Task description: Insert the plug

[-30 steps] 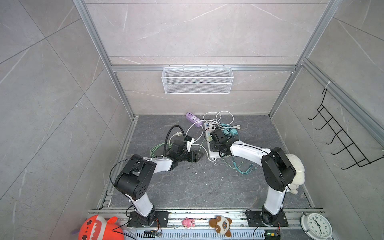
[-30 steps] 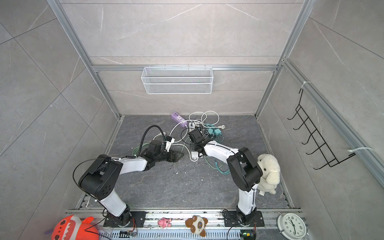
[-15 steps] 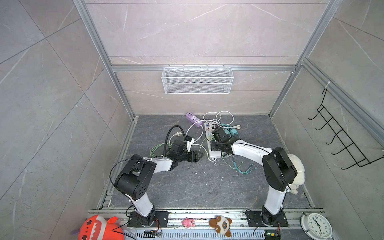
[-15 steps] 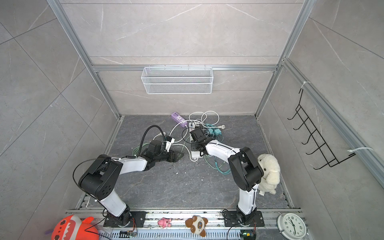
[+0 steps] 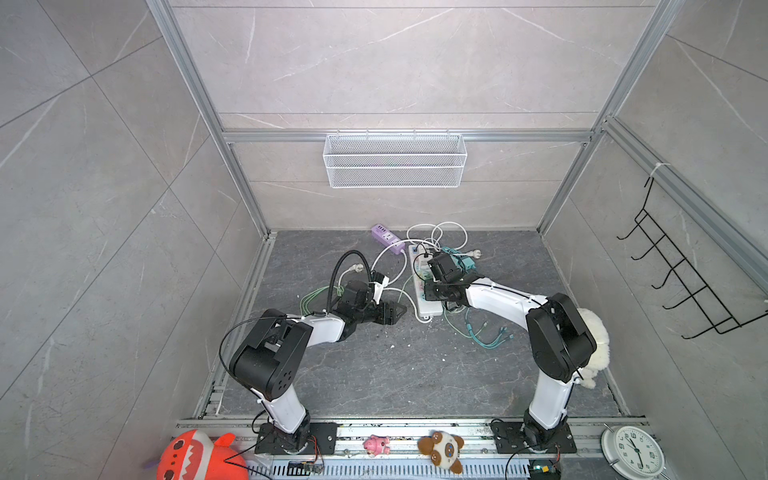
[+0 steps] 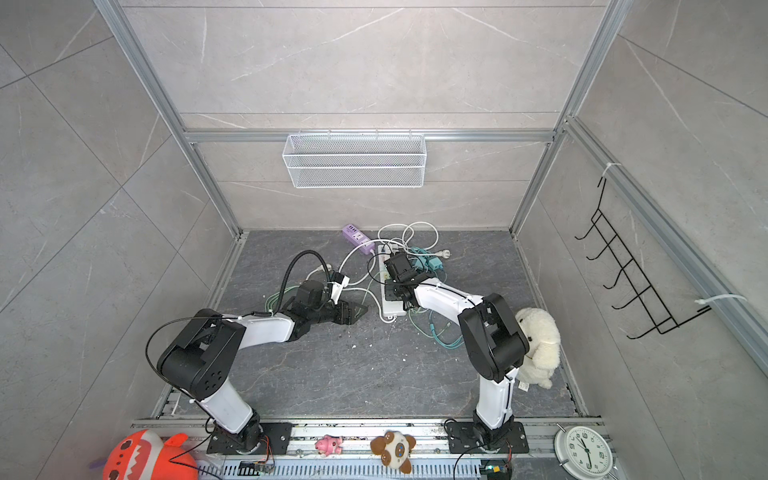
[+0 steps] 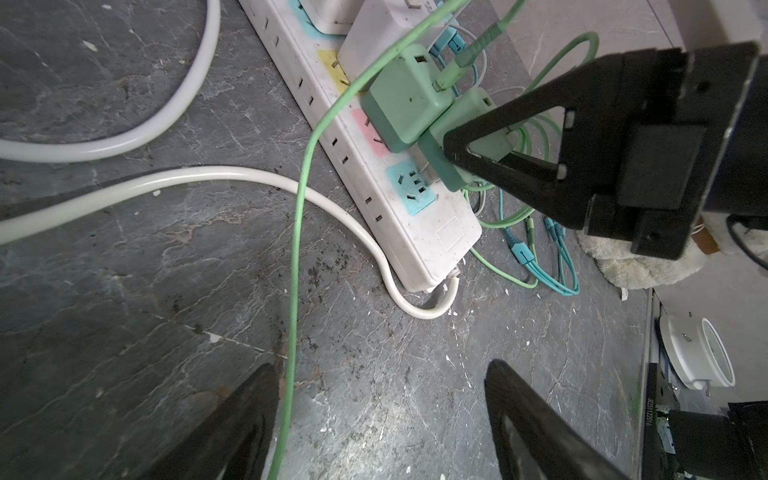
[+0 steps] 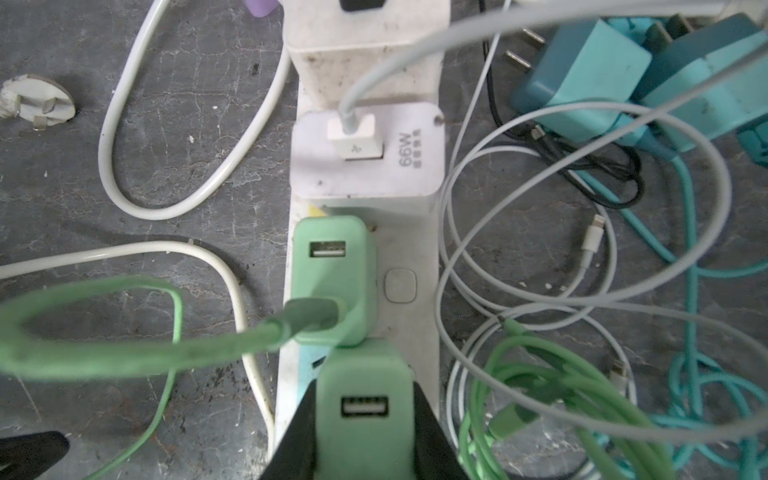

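Note:
My right gripper [image 8: 365, 415] is shut on a light green USB charger plug [image 8: 365, 399]. In the left wrist view the plug [image 7: 465, 124] hangs tilted, its prongs just above the blue socket [image 7: 411, 187] at the end of the white power strip [image 7: 440, 232]. A second green charger [image 8: 332, 274] sits in the neighbouring pink socket, with a green cable in its port. My left gripper [image 7: 382, 415] is open, low over the floor beside the strip's end, and holds nothing. Both top views show the strip [image 5: 428, 309] [image 6: 392, 309] between the left gripper [image 5: 395, 311] and the right gripper [image 5: 432, 291].
A white 66W charger [image 8: 365, 149] occupies the strip further along. Teal chargers [image 8: 582, 83] and tangled white, green and teal cables lie beside it. A green cable [image 7: 295, 249] runs past my left finger. A purple strip [image 5: 387, 237] lies behind, and a plush toy [image 5: 594, 345] is at the right.
The right wrist has shifted very slightly with the plug in it. The left arm has not moved.

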